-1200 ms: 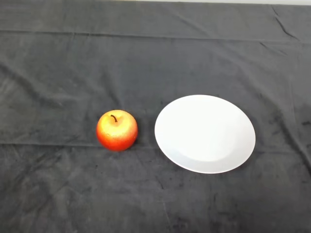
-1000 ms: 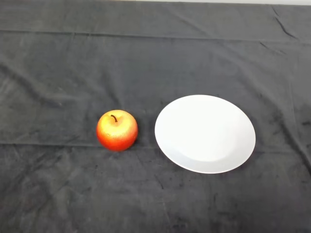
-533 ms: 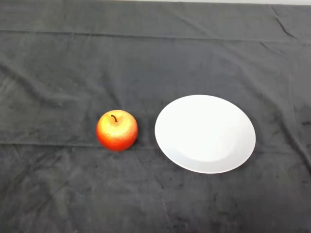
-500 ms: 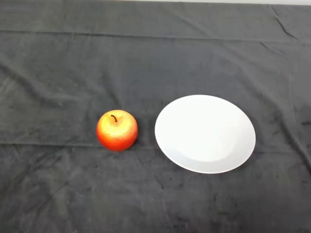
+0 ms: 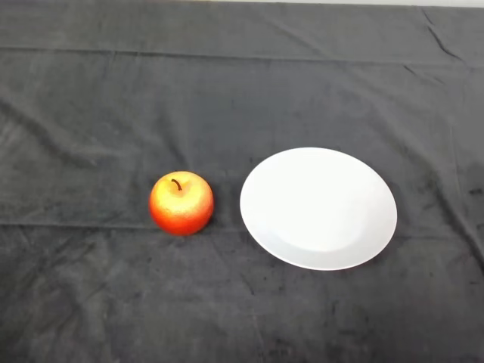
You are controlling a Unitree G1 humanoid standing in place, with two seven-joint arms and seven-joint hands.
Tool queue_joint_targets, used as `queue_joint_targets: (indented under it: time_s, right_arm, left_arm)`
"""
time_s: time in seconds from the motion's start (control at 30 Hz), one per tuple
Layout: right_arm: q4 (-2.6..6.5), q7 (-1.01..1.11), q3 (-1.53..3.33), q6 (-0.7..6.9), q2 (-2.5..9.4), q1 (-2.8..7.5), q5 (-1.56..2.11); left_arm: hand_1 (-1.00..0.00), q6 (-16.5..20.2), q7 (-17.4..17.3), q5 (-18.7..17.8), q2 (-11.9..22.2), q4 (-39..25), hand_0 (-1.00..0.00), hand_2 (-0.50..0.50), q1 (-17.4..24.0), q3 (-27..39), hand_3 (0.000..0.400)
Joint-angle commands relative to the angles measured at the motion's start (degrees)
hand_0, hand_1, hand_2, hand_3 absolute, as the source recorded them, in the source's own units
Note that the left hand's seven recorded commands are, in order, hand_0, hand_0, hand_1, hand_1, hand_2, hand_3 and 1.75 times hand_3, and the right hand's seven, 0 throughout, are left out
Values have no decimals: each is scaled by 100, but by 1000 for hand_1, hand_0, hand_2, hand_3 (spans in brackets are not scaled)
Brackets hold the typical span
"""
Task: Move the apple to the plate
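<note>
A red and yellow apple (image 5: 181, 203) with a dark stem stands upright on the dark cloth, left of centre. A round white plate (image 5: 318, 208) lies just to its right with nothing on it. A narrow strip of cloth separates the apple from the plate's left rim.
The dark cloth (image 5: 242, 91) covers the whole table, with creases running across it and wrinkles at the far right. A pale strip of the table's far edge (image 5: 340, 3) shows along the top.
</note>
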Motion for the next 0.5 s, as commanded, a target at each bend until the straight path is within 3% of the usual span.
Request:
queue_joint_targets:
  time_s: [0.03, 0.3, 0.5]
  right_arm:
    - [-84, 4, -87, -24, -187, -232, 146]
    - [-83, 4, -87, -24, -187, -232, 146]
    - [-86, 3, -86, -24, -186, -231, 146]
  left_arm:
    - [0, -158, -102, 156, -74, -25, 0, 0, -167, -100, 0]
    - [0, -314, -318, 253, -194, -186, 0, 0, -336, -203, 0]
    - [0, -445, -255, 480, -488, -511, 0, 0, -357, -433, 0]
